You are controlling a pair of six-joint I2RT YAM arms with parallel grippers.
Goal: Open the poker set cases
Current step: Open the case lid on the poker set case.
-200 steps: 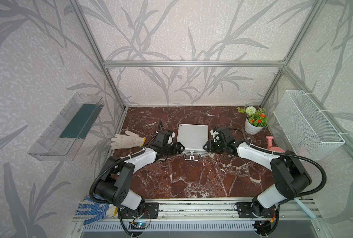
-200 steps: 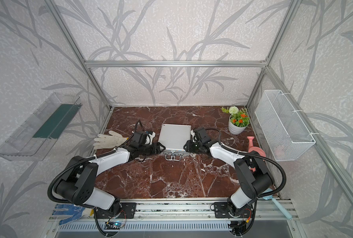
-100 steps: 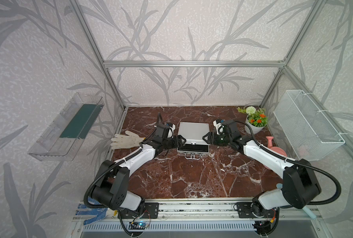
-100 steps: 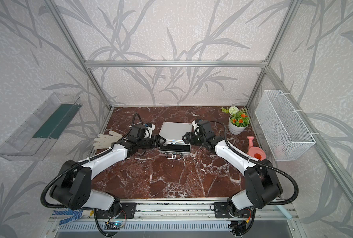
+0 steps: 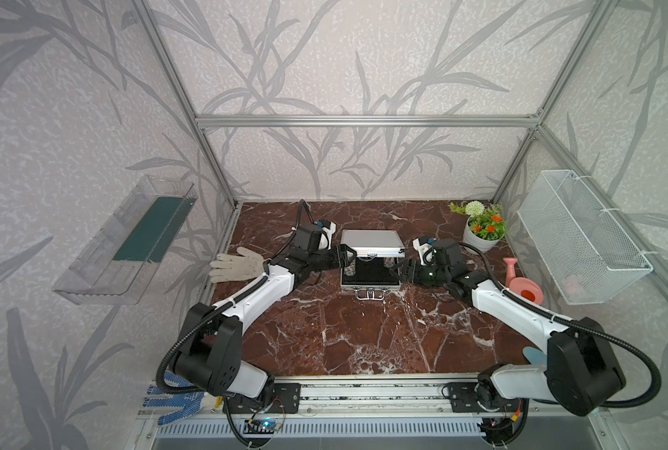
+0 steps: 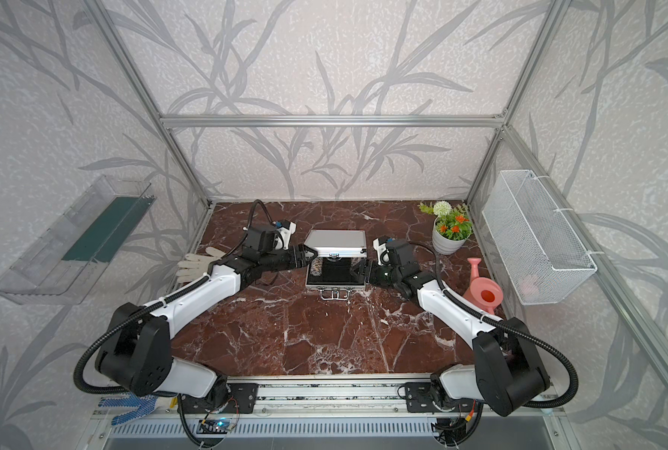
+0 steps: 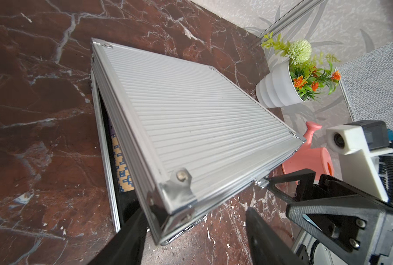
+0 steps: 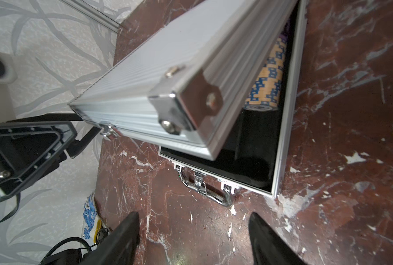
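Observation:
The silver ribbed poker set case (image 5: 372, 241) (image 6: 337, 242) lies mid-table with its lid lifted at the front, hinged at the back. The black foam base (image 5: 369, 272) and a chip roll (image 8: 268, 75) (image 7: 122, 165) show under the lid. The chrome handle (image 5: 370, 295) (image 8: 210, 195) lies flat on the marble. My left gripper (image 5: 348, 255) (image 7: 194, 213) is open at the lid's front left corner, which sits between its fingers; one finger reaches under the lid. My right gripper (image 5: 398, 270) (image 8: 193, 215) is open and empty, just off the case's front right corner.
A white glove (image 5: 235, 263) lies behind the left arm. A white flower pot (image 5: 482, 233) and a pink watering can (image 5: 523, 286) stand at the right. A wire basket (image 5: 581, 241) hangs on the right wall, a clear shelf (image 5: 129, 241) on the left wall.
The lid was flat a second ago and now stands lifted at the front. My right gripper has opened wider and come off the lid corner. My left gripper rose with the lid.

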